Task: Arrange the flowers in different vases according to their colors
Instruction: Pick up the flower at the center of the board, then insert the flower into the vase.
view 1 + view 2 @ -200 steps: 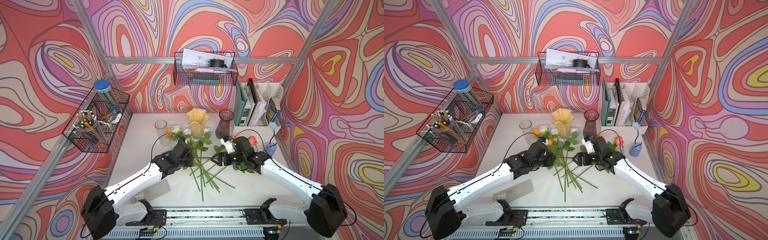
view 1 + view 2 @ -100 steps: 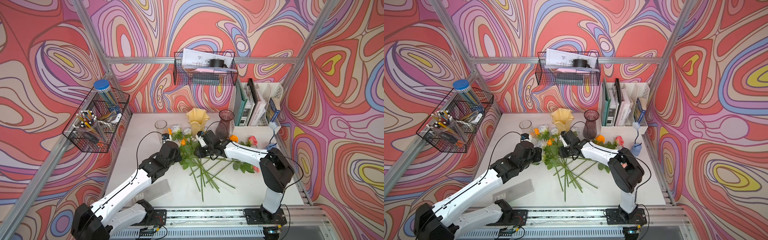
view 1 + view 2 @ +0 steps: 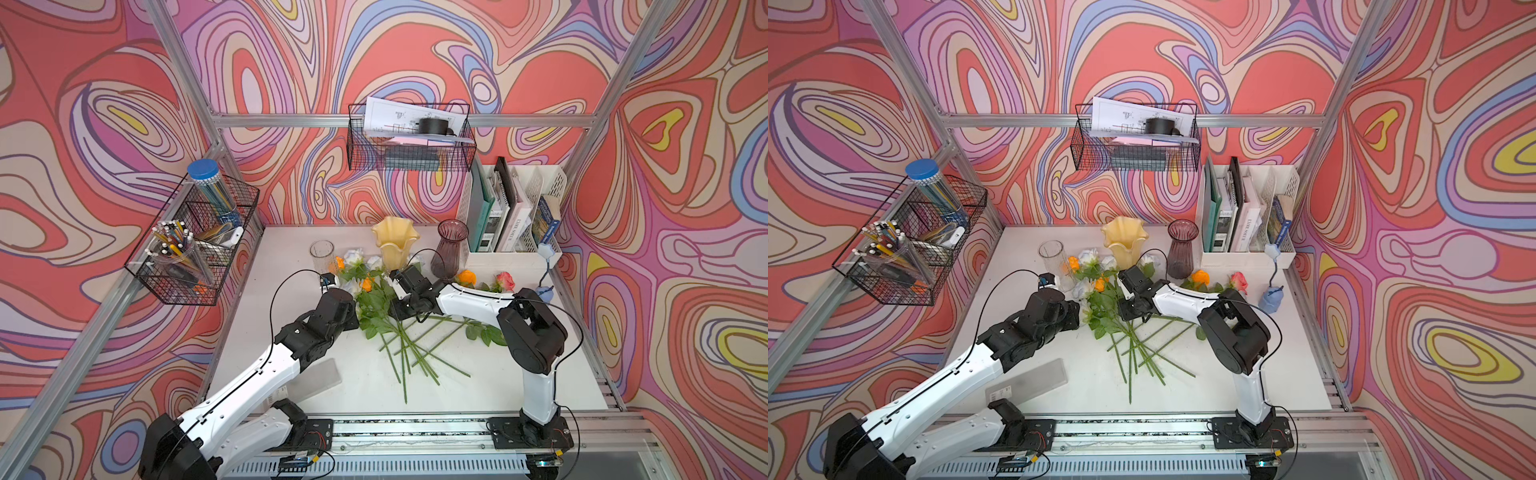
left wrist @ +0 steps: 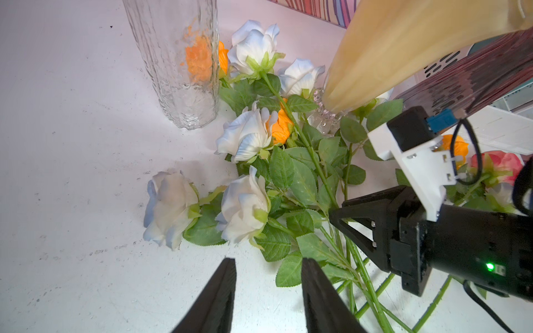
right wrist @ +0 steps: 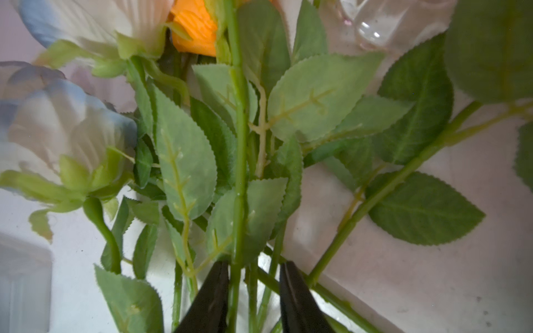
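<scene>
Trouble may come first from the crowd of stems [image 5: 240, 144]. The right claw [image 5: 253, 265] stands narrow around three or four of them at once, and we cannot tell whether it pinches them. If it lifts so, we judge that white and orange flowers [image 3: 374, 299] would rise together, with their toothed leaves hooked into each other. The flowers lie in a heap on the table [image 3: 498, 374], heads just beside the three vases, and no vase has a flower in it.

The yellow vase [image 3: 395, 245], with a wavy rim, stands on a small glass foot just beside the leaves, so a dragged stem could tip it. The clear vase [image 3: 321, 255], rippled, and the purple vase [image 3: 451, 249], ribbed, are also near. The left claw [image 4: 268, 261] is half open over bare table and holds nothing. Petals look like soft cloth, stems like smooth plastic.
</scene>
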